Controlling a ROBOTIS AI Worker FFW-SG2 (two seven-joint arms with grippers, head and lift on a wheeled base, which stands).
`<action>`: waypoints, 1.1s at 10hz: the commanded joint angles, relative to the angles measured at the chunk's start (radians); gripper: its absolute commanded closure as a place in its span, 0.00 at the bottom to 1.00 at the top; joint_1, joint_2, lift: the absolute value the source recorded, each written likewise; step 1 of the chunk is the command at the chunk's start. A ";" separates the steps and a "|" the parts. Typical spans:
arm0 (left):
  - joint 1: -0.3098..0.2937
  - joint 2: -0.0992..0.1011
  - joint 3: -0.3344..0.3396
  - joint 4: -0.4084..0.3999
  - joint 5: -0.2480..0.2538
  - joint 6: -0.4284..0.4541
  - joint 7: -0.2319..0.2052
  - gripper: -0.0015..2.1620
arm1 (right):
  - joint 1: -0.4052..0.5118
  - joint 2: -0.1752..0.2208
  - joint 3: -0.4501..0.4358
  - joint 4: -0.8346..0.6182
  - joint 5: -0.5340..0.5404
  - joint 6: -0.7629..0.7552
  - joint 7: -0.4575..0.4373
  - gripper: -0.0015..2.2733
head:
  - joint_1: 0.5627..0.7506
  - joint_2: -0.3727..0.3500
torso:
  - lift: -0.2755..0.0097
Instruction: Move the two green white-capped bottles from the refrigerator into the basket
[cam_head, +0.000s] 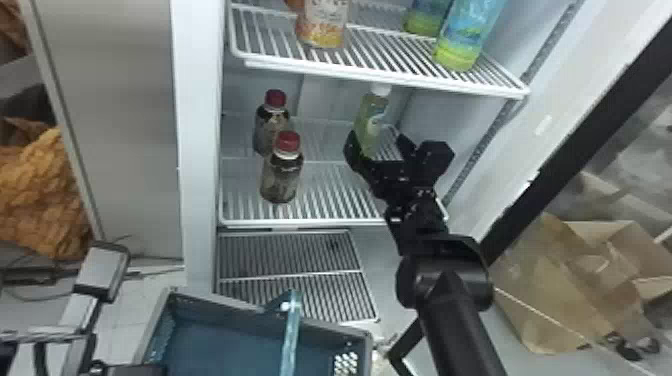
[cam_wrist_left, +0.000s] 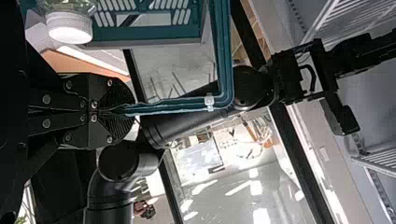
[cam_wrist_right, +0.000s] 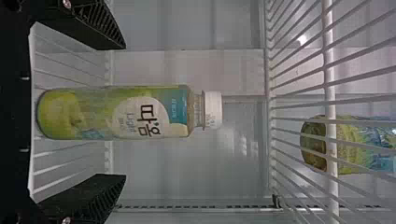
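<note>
On the fridge's middle shelf, the green white-capped bottle (cam_head: 372, 117) stands upright at the right. My right gripper (cam_head: 380, 142) is at its lower part. In the right wrist view this bottle (cam_wrist_right: 102, 112) lies between the spread fingers of the right gripper (cam_wrist_right: 125, 112), with gaps on both sides. The basket (cam_head: 250, 306) is low in front of the fridge, its teal handle (cam_head: 291, 330) raised. In the left wrist view my left gripper (cam_wrist_left: 123, 111) is shut on the handle (cam_wrist_left: 187, 103). A white-capped bottle (cam_wrist_left: 70, 28) appears beside the basket's wall (cam_wrist_left: 149, 32).
Two red-capped dark bottles (cam_head: 282, 172) stand left on the same shelf. The upper shelf (cam_head: 385, 77) holds an orange-labelled bottle (cam_head: 324, 27) and blue-green bottles (cam_head: 462, 42). The fridge's side wall (cam_head: 450, 130) is close to the right gripper; brown paper bags (cam_head: 565, 280) lie at the right.
</note>
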 joint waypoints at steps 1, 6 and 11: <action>0.000 -0.001 0.000 0.000 0.006 -0.007 0.000 0.54 | -0.031 -0.003 0.011 0.035 0.002 -0.005 -0.007 0.02 | 0.70 0.03 | 0.04; -0.005 -0.001 -0.004 0.002 0.016 -0.012 0.000 0.54 | -0.132 -0.010 0.041 0.153 0.002 -0.007 -0.047 0.02 | 0.70 0.03 | 0.04; -0.012 -0.006 -0.006 0.005 0.014 -0.015 0.000 0.54 | -0.230 -0.015 0.070 0.288 -0.004 0.003 -0.072 0.05 | 0.70 0.03 | 0.04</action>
